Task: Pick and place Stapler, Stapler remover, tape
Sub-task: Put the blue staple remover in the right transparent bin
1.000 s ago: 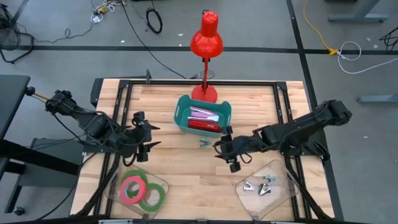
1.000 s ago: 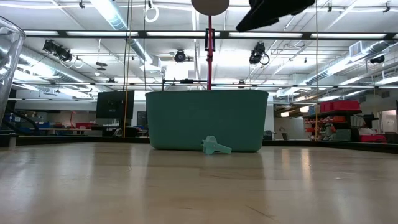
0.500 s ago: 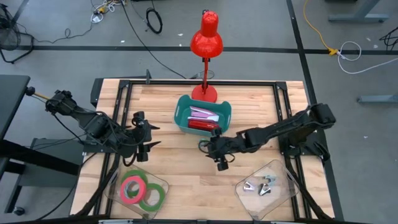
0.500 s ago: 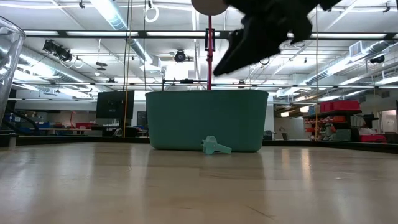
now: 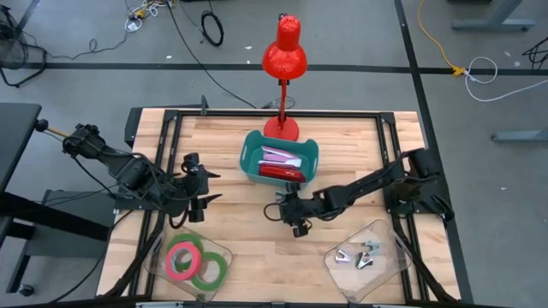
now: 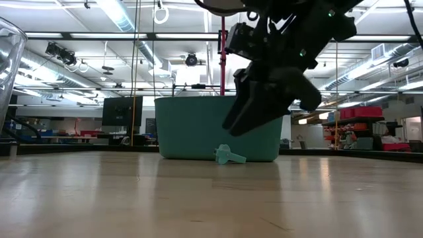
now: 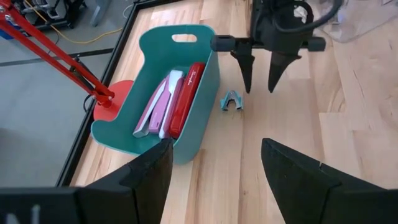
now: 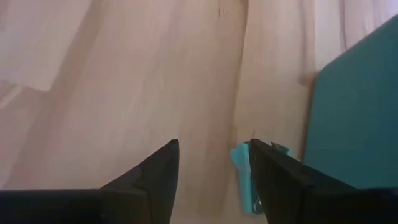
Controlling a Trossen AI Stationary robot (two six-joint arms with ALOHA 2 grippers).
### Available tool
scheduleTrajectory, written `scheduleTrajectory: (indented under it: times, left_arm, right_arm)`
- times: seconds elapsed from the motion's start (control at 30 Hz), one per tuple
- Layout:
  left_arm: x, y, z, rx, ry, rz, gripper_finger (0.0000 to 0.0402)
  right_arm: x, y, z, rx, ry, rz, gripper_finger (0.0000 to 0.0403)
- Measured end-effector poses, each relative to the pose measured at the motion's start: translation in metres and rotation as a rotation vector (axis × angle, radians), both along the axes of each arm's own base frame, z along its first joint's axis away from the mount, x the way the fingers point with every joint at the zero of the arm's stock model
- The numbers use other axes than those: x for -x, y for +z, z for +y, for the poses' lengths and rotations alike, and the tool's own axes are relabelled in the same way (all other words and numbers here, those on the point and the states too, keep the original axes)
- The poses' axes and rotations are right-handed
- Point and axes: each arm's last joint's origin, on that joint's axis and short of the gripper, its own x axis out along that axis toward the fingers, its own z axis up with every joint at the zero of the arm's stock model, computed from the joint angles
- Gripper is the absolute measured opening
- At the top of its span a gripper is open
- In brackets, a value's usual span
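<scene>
Just beside the teal bin's wall, right gripper fingers hang spread above the staple remover.

Teal bin wall crowds staple remover; bare tabletop on other sides.

The bin is sitting mid-table, just in front of the lamp base, with staplers lying inside it. The staple remover is lying on the table just beside the bin's front wall. The right gripper is hanging open just over it. The tape rolls are lying in a tray at the front left. Another tray is sitting front right, holding small metal pieces. The left gripper is waiting open, left of the bin.
</scene>
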Motion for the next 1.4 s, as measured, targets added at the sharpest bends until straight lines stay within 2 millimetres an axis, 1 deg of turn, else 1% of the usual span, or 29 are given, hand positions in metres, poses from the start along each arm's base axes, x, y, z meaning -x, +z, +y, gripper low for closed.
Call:
scheduleTrajectory:
  times: [0.17,0.47,0.67,0.8,0.97,1.17,1.27,1.4]
  left_arm:
    - [0.0,0.0,0.0,0.0,0.0,0.001,0.0248]
    - [0.0,0.0,0.0,0.002,0.001,0.0,0.0248]
    - [0.0,0.0,0.0,0.002,0.001,0.0,0.0248]
    - [0.0,0.0,0.0,0.002,0.001,0.0,0.0248]
    - [0.0,0.0,0.0,0.002,0.001,0.0,0.0248]
    - [0.0,0.0,0.0,0.002,0.001,0.0,0.0248]
    - [0.0,0.0,0.0,0.001,0.0,0.0,0.0248]
    - [0.0,0.0,0.0,0.001,0.0,0.001,0.0248]
  right_arm:
    - [-0.003,-0.003,-0.004,0.056,-0.012,-0.009,0.018]
    - [-0.006,-0.003,-0.02,0.068,-0.039,-0.007,0.0138]
    - [-0.007,-0.003,-0.022,0.059,-0.045,-0.008,0.0126]
    - [-0.006,-0.003,-0.016,0.058,-0.028,-0.009,0.0128]
    - [-0.003,-0.002,-0.006,0.122,-0.016,-0.016,0.0154]
    - [0.0,-0.002,0.003,0.016,-0.042,-0.018,0.018]
    - [0.001,-0.002,0.01,-0.014,-0.041,-0.022,0.0181]
    - [0.005,-0.002,0.021,0.002,-0.02,-0.028,0.0173]
